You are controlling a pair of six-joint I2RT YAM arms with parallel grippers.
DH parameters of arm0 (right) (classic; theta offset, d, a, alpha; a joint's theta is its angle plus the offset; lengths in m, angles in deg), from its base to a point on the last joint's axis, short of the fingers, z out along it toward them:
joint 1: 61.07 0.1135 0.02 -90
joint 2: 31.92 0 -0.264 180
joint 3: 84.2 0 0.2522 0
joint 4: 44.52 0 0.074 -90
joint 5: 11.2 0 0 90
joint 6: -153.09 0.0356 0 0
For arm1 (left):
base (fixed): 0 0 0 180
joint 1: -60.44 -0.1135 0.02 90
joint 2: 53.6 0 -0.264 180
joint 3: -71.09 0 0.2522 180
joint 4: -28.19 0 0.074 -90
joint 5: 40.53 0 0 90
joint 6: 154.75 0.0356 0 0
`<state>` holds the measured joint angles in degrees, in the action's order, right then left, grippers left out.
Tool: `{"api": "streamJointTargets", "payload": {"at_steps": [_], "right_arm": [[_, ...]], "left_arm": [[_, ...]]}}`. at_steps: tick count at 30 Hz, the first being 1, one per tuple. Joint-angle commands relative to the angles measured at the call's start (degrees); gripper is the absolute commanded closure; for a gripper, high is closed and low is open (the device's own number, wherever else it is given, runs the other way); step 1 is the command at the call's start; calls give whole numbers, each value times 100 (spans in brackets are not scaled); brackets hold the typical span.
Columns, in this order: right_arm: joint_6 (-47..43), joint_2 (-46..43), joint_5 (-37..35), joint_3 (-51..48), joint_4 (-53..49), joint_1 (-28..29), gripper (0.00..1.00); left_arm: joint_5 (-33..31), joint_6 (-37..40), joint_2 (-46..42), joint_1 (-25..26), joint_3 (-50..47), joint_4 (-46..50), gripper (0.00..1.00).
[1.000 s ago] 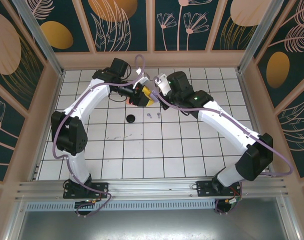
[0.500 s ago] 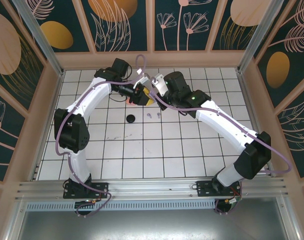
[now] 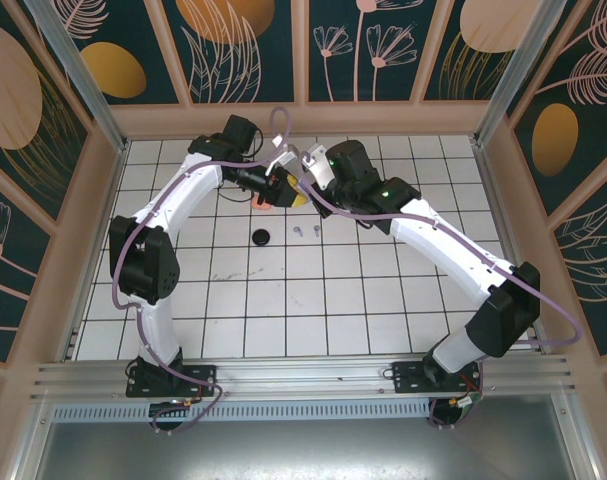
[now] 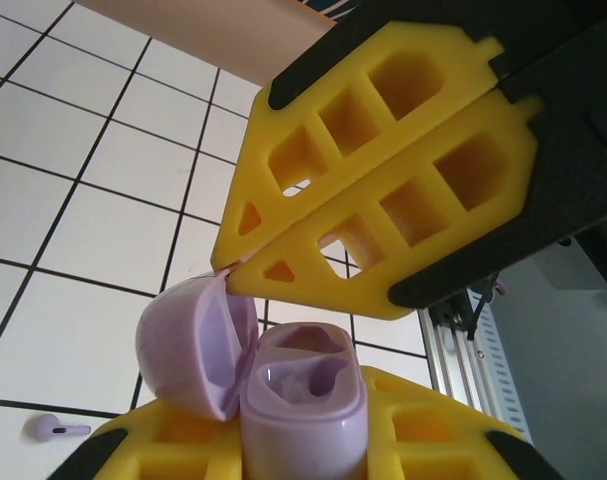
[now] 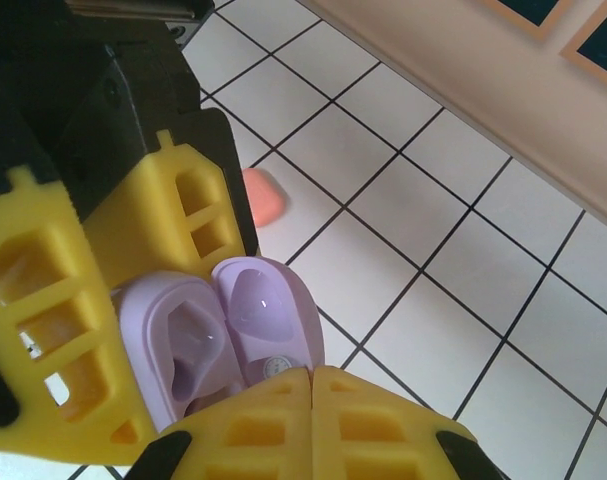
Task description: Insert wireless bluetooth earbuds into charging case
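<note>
Toward 12 o'clock from the middle of the white tiled table (image 3: 383, 290), the two grippers met tip to tip in the top view. The left gripper (image 3: 276, 190) was clamped on one lavender charging case (image 4: 303, 400), which stood upright between its two yellow fingers (image 4: 433, 430) with the case's lid (image 4: 196, 345) swung open toward 9 o'clock in the left wrist view. The right gripper (image 5: 313, 385) had its two fingers pressed flat together with nothing between them. In the left wrist view its joined tip touched the upper edge of the open lid at about 11 o'clock from the case body. The right wrist camera looked down on the same case (image 5: 188, 350) and lid (image 5: 263, 315), both cavities facing up. Whether either cavity held a bud could not be told.

Two lavender earbuds (image 3: 298, 232) lay loose on the tiles, side by side and just apart, at roughly 6 o'clock from the grippers. One of them appeared in the left wrist view, lying on its side (image 4: 58, 428). One small black round piece (image 3: 262, 237) sat on the table at about 7 o'clock from the grippers, near the lavender pair. One salmon-orange rounded piece (image 5: 263, 197) rested on the tiles just beside the left gripper, at 8 o'clock from it in the top view. Whether these two pieces were cases or buds could not be made out.
</note>
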<state>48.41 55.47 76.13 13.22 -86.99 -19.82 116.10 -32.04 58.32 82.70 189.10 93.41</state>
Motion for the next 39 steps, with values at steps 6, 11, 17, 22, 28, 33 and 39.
{"api": "streamJointTargets", "payload": {"at_steps": [6, 11, 17, 22, 28, 33, 39], "right_arm": [[278, -52, -142, 398, -22, 57, 71], [867, -647, 496, 204, -36, -280, 61], [1784, -1076, 1023, -622, 112, -619, 57], [2315, -455, 1153, -1062, 291, -696, 50], [2515, 1022, 1242, -634, 138, -639, 50], [2359, 2144, 1076, 123, -293, -505, 51], [2177, 3054, 655, 968, -767, -246, 50]], "left_arm": [[406, -358, -166, 25, -282, -910, 100], [-218, -2673, -1282, -226, -2229, -4630, 100], [-1595, -3949, -2506, -589, -3880, -7313, 100], [-2819, -4277, -3317, -596, -4939, -8615, 100], [-3489, -4925, -3868, -594, -5801, -9917, 100], [-3629, -5255, -4018, -596, -6045, -10332, 100], [-3824, -5239, -4152, -597, -6160, -10471, 100]]}}
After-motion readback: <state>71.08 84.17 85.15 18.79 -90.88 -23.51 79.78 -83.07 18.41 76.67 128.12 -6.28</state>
